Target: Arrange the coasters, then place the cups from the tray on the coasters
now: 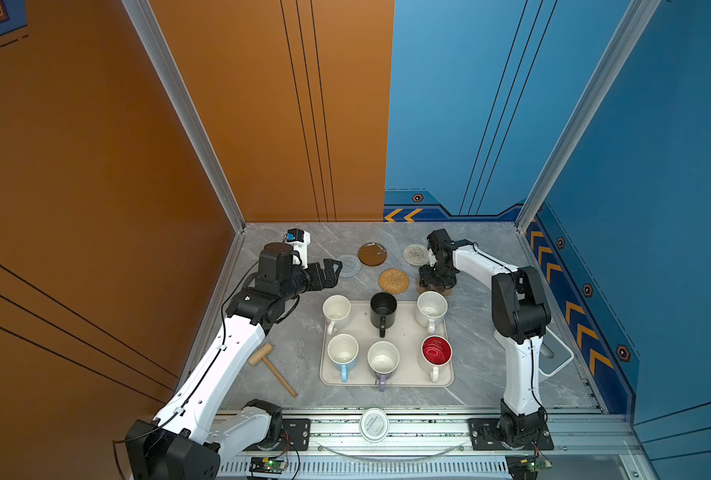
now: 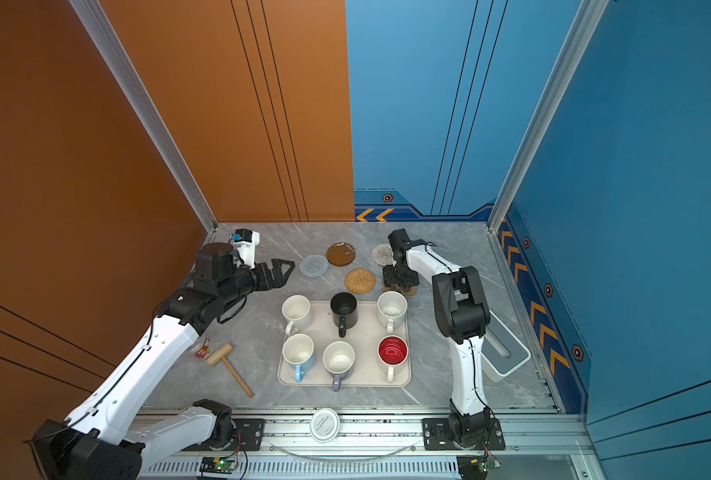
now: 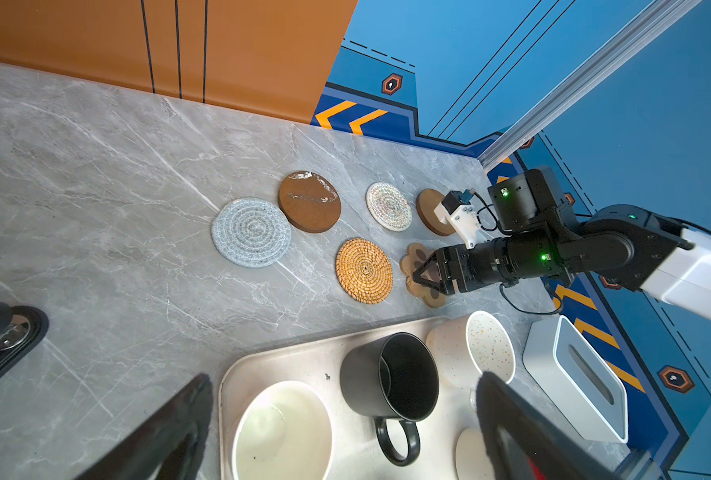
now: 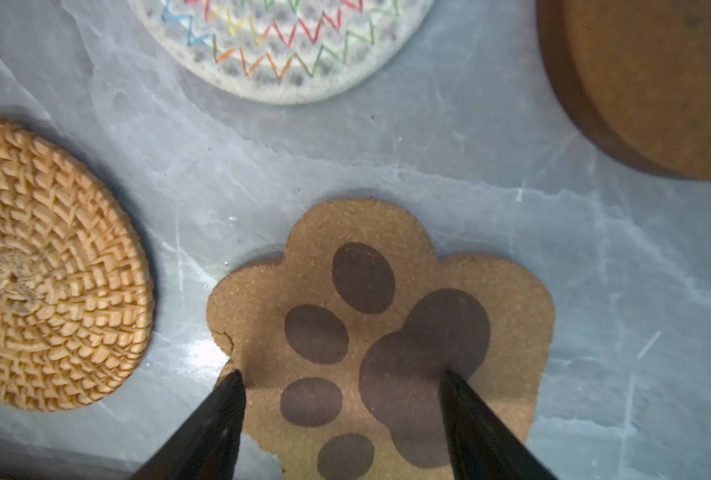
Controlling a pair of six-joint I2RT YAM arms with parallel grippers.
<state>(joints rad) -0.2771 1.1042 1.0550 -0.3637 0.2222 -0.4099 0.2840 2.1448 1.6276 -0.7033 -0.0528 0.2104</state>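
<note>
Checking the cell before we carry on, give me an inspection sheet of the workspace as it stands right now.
Surface: grey marble tabletop, no spills seen.
Job's things: six coasters flat beyond the tray; six cups upright on it.
Clutter: wooden mallet, white lid, white box holder, glass jar behind left arm.
Grippers: left gripper open, empty; right gripper open, tips over the paw coaster.
Cables: black cable along right arm, nothing snagged.
Surroundings: orange wall, blue wall.

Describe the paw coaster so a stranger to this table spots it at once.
Find the tray, then look just beyond the speckled mug at its far right corner. The paw coaster lies flat there under the right gripper; it alone is paw-shaped with dark pads, its neighbours all round.
</note>
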